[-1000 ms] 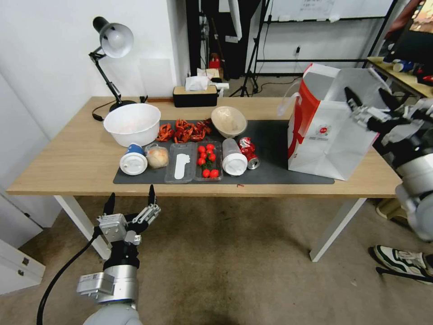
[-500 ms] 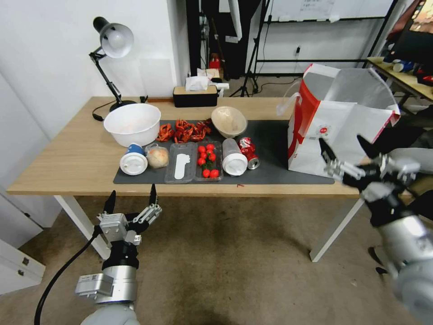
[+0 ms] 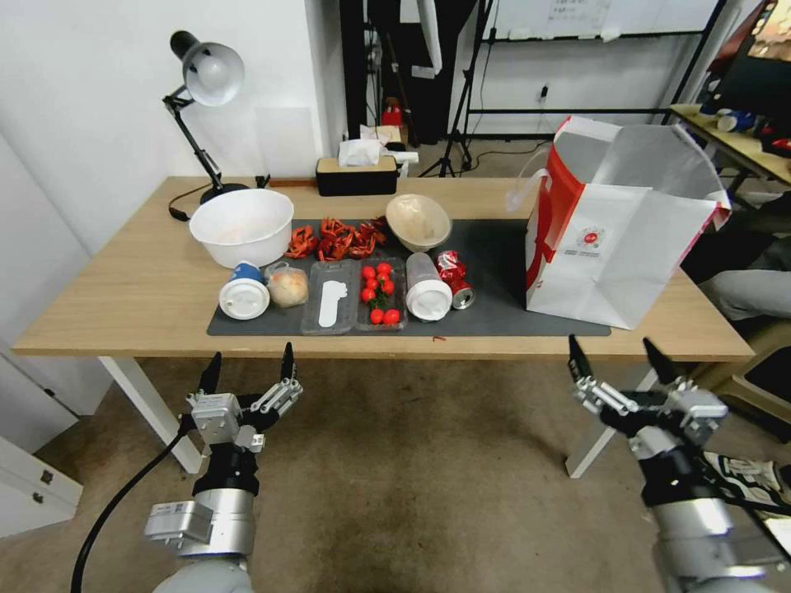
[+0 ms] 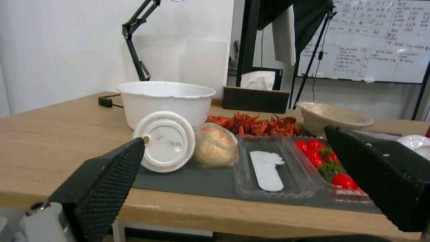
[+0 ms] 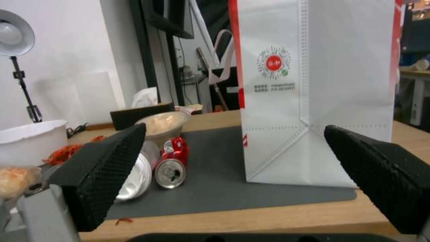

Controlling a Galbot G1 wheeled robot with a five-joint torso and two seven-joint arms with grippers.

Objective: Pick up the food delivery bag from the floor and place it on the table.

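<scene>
Right gripper (image 3: 620, 372) below upright food delivery bag (image 3: 606, 231)

even, bright indoor light, soft shadow beneath the table (image 3: 124, 296), wide-angle bending at head-view edges

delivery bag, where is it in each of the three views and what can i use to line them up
Head view: the delivery bag stands upright at the right end of the table, partly on the dark mat.
Left wrist view: not in it.
Right wrist view: the bag rises close ahead, between the open right tool's fingers.
Shared landmark: the red can, lying on the mat beside the bag.
</scene>
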